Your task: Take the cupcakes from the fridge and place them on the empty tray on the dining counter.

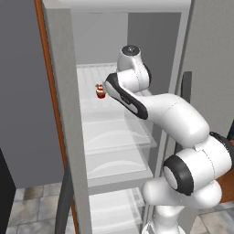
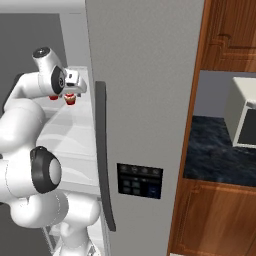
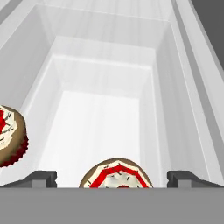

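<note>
The fridge stands with its left side open, and my arm reaches in over a translucent white shelf. Two cupcakes with red-and-white tops sit on that shelf. One cupcake lies directly between the fingertips of my gripper, which is open and holds nothing. The other cupcake sits off to the left in the hand view. From the right base, both cupcakes show just under the hand. From the left base, one cupcake peeks out beside the forearm. The tray and dining counter are out of view.
The fridge's right door is closed, with a long dark handle and a dispenser panel. Right of it is a dark-topped counter with a white appliance and wooden cabinets. More white shelves lie below.
</note>
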